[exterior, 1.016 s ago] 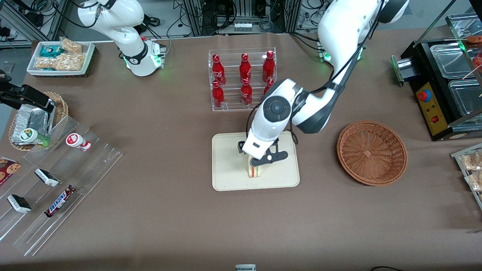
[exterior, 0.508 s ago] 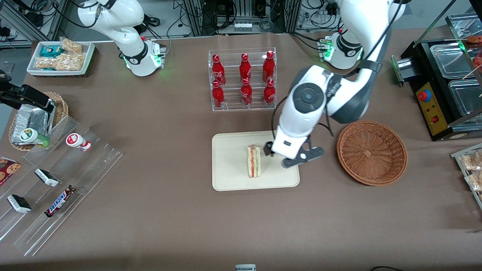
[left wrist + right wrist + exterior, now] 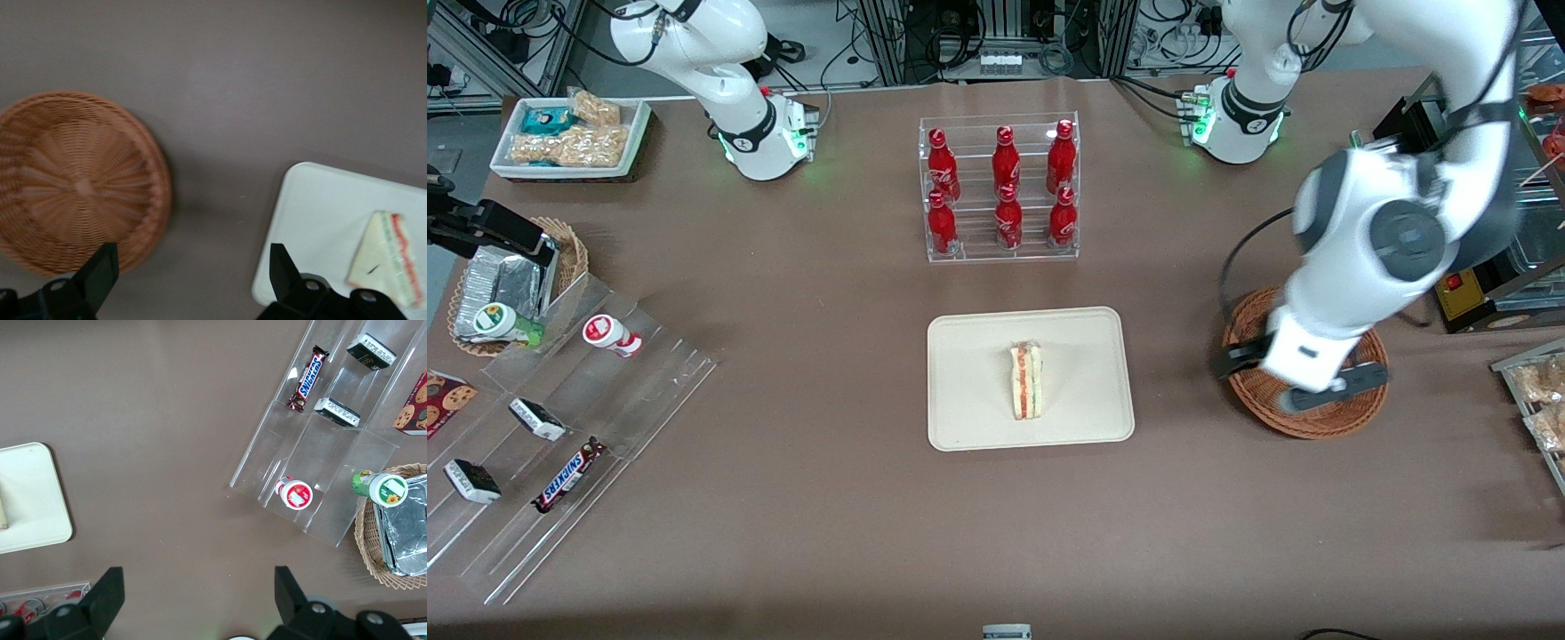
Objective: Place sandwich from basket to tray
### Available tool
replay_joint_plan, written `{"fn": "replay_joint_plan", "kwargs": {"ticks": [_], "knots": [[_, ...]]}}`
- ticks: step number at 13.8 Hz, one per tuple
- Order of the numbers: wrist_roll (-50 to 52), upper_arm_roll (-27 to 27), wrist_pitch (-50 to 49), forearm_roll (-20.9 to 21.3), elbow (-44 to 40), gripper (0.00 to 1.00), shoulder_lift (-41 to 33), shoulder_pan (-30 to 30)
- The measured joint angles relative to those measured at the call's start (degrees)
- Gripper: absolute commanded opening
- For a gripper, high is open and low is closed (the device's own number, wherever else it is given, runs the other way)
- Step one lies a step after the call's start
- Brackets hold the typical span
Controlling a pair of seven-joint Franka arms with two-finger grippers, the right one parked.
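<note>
Task looks essentially done. The sandwich (image 3: 1027, 381) sits on the tray (image 3: 969, 418), roughly mid-tray, cut edge with the red and green filling showing, nothing touching it. The gripper (image 3: 1303, 384) hangs above the basket (image 3: 1316, 425), well apart from the sandwich, which lies off toward the parked arm's end from it. Fingers (image 3: 100, 267) spread wide in the left wrist view, nothing between them. That view looks down on the basket (image 3: 80, 180) and the tray corner (image 3: 313, 213) side by side with bare table cloth between them; the sandwich (image 3: 383, 257) is on the tray there too. What shows of the basket is bare wicker: fully bare in the wrist view, while in the front view the arm's wrist covers part of it. Judgement: pick, carry and release are complete and the placement looks stable, since the wedge rests flat inside the rim, not on it and away from the edges. What's left, at most, is parking the arm clear of the basket; no further handling of the sandwich seems needed. Nearest neighbours to the gripper otherwise: the black appliance with the red knob (image 3: 1432, 227) just beside the basket, and the bottle rack (image 3: 1000, 191) well off toward the parked arm's end. Neither looks like a factor.
</note>
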State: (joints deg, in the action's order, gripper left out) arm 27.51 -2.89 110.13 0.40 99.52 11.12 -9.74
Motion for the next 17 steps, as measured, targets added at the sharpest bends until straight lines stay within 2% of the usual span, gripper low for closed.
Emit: {"fn": "replay_joint_plan", "kwargs": {"ticks": [6,11,17], "knots": [[-16.6,0.0,-8.8,-0.1,1.0,1.0,-7.2,6.8],[-27.2,0.1,-17.9,-0.8,-8.0,1.0,-8.0,10.2],[-32.7,1.4,-19.3,-2.6,-12.5,1.0,-7.5,11.9]]}}
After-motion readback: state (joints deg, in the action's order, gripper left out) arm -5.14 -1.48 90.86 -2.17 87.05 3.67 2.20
